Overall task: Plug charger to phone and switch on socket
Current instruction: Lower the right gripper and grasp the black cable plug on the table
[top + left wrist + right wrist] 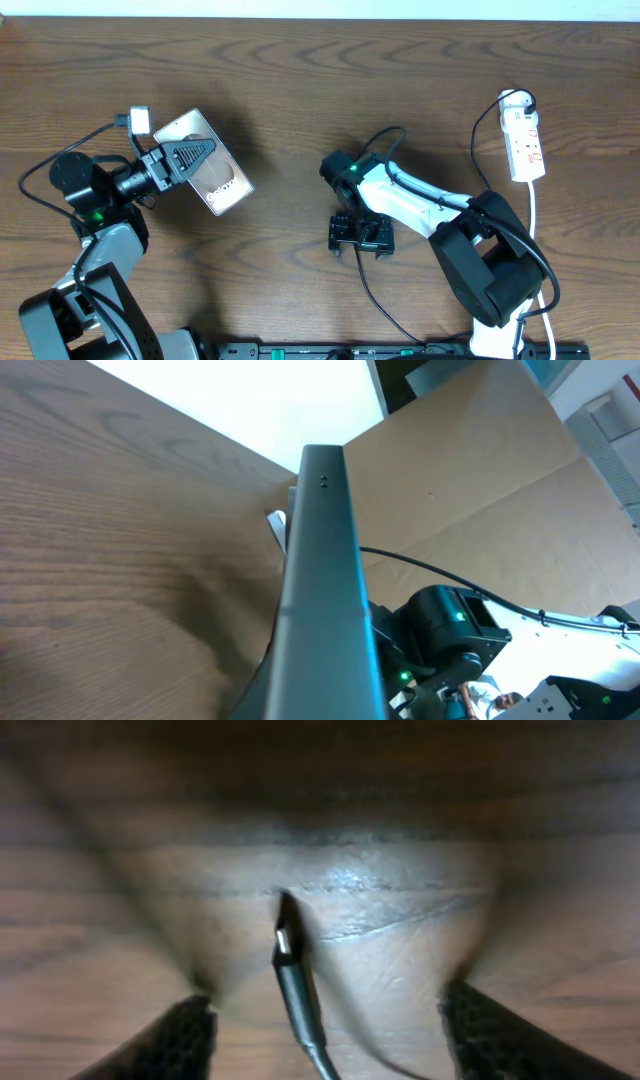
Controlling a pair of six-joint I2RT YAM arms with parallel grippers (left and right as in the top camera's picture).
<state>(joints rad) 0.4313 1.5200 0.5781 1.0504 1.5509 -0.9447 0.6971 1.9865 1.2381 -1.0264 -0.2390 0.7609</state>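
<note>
Overhead view: your left gripper (190, 157) is clamped on the phone (222, 185), which it holds at a tilt. Well apart from the phone, toward the socket (525, 145), your right gripper (360, 236) points down at the table (300, 60) over the charger (366, 285).

Left wrist view: the phone shows edge-on. It looks rigid and smooth, so likely slippery.

Right wrist view: the fingers (180, 1040) stand apart on either side of the plug tip (285, 942), touching nothing. The charger looks light and limp, so grip the stiffer part just behind the tip.
</note>
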